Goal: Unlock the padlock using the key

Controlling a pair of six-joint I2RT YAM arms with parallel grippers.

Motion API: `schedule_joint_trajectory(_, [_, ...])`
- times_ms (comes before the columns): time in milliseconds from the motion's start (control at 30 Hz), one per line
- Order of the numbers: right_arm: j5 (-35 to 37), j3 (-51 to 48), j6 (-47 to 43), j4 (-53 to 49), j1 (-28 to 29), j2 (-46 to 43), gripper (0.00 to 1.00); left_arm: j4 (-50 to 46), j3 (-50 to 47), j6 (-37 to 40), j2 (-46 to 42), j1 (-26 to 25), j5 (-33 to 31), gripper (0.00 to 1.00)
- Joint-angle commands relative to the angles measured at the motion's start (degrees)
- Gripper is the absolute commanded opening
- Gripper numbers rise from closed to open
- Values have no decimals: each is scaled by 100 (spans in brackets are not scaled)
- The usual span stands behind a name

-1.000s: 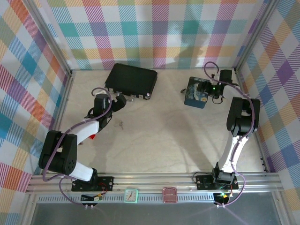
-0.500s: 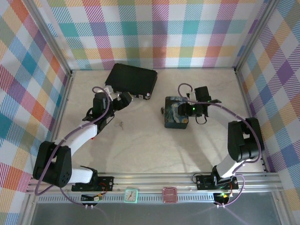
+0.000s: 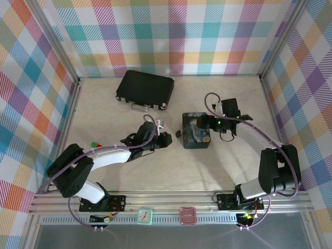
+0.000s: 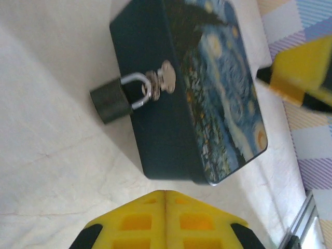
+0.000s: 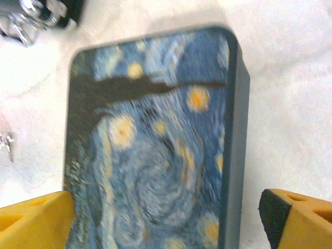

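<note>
Your left gripper (image 4: 165,193) has swung in, jaws together, padlock (image 4: 110,102) just ahead; clamp the right gripper's (image 5: 163,202) spread jaws on the box (image 4: 207,93).

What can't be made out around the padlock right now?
- Left wrist view: the padlock's keyhole, turned away from the camera.
- Right wrist view: padlock not in view.
- Right wrist view: silvery bit cut by the left edge; cannot tell what it is.
- Top view: padlock too small to judge locked or open.
</note>
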Motion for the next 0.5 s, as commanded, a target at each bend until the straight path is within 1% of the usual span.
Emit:
schedule_joint_trajectory(0, [17, 350, -26, 114, -8, 391, 93, 300, 246, -67, 326, -272, 20, 0])
schedule_joint_trajectory(100, [1, 602, -96, -30, -8, 829, 93, 486, 347, -130, 706, -393, 82, 0])
schedule_joint_trajectory(167, [-142, 716, -97, -54, -8, 1023, 93, 708, 429, -198, 908, -432, 164, 0])
schedule_joint_trajectory(300, [-746, 847, -163, 179, 1, 1266, 92, 793, 729, -246, 1305, -529, 220, 0])
schedule_joint_trajectory(467, [-1541, 1316, -275, 218, 91, 1739, 88, 901, 1043, -434, 1700, -773, 322, 0])
